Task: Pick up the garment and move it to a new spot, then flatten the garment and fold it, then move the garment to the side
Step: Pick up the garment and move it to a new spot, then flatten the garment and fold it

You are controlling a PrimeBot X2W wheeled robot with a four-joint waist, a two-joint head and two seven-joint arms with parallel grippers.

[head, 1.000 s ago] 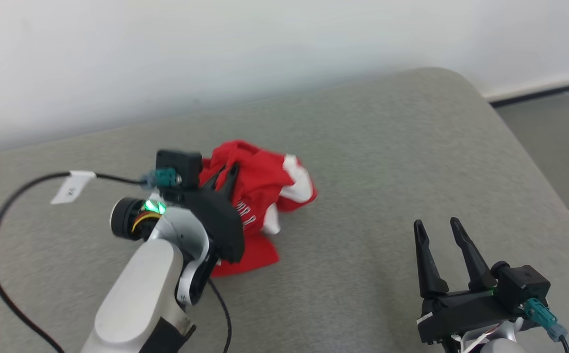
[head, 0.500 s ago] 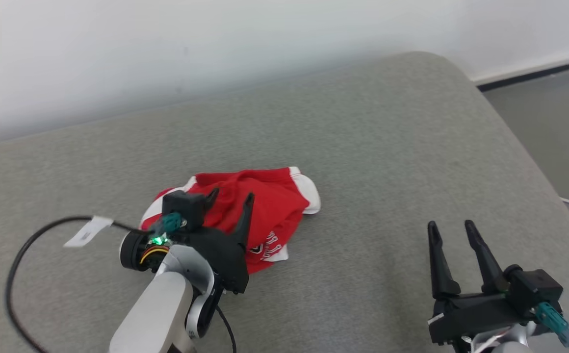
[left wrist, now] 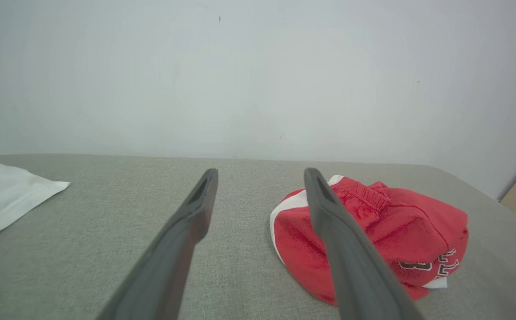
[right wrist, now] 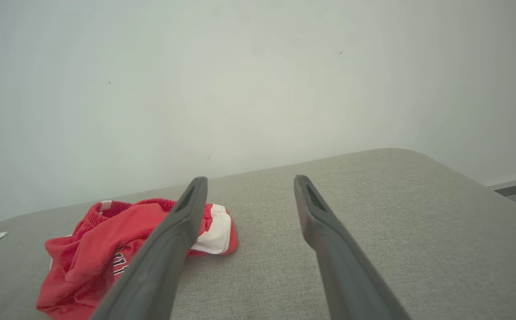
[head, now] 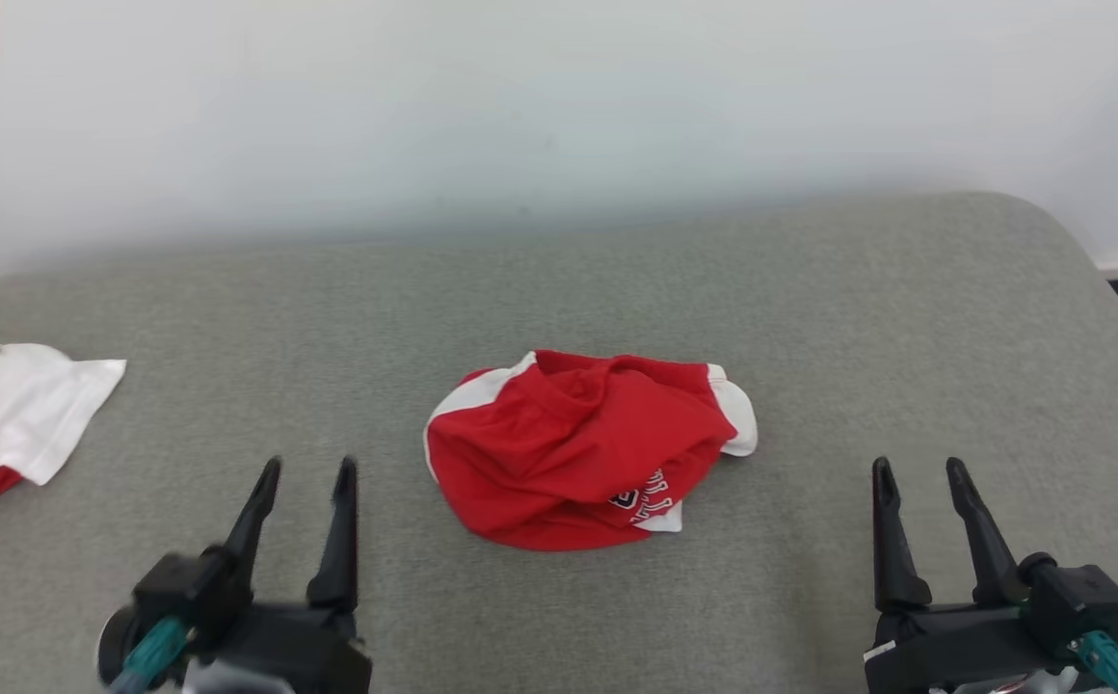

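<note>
Both my grippers are open and hold nothing: left gripper (head: 310, 467) lower left, right gripper (head: 918, 467) lower right. Between them, mid-frame, the red shorts (head: 578, 453) lie bunched up on the grey cushion (head: 810, 318). They look soft, light and floppy; I would pinch the waistband (head: 602, 366). Another red-and-white cloth (head: 10, 410) lies far left, not in the way.
</note>
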